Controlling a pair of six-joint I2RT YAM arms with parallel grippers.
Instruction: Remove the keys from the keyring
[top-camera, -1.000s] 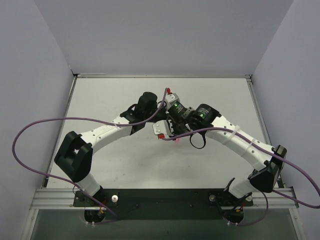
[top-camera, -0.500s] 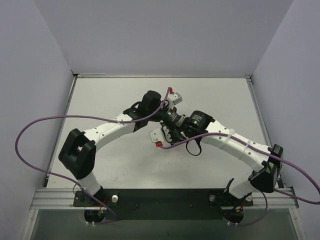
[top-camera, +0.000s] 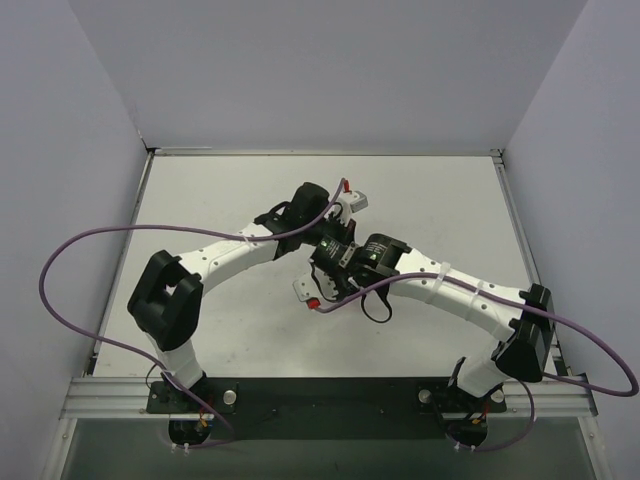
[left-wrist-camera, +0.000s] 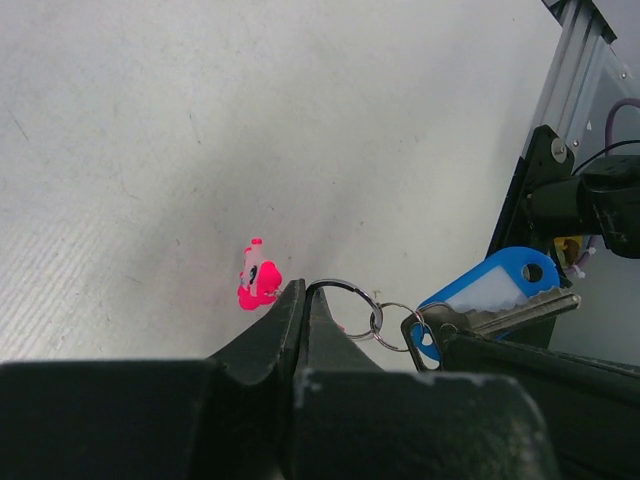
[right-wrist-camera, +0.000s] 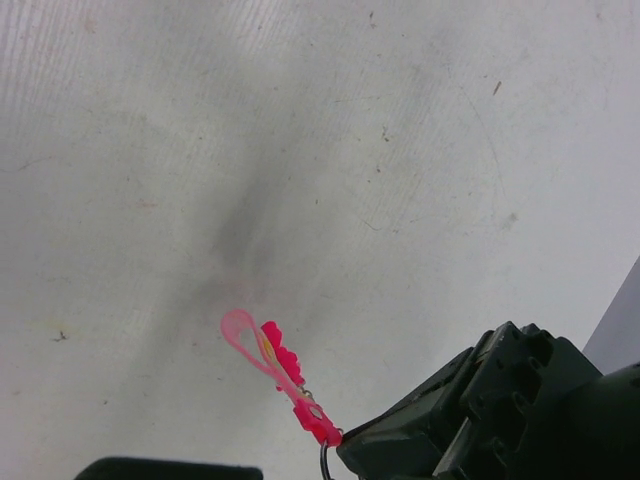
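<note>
Keyring (left-wrist-camera: 345, 281): pinched in the closed left gripper (left-wrist-camera: 299, 292), above the table (left-wrist-camera: 150, 120); blue key (left-wrist-camera: 490, 290) trails from it sideways, blade pointing away, head apparently clamped by the closed right gripper (left-wrist-camera: 450, 345); pink charm (left-wrist-camera: 258, 285) at the opposite side.

Pink charm hanging above table (left-wrist-camera: 150, 120)
</note>
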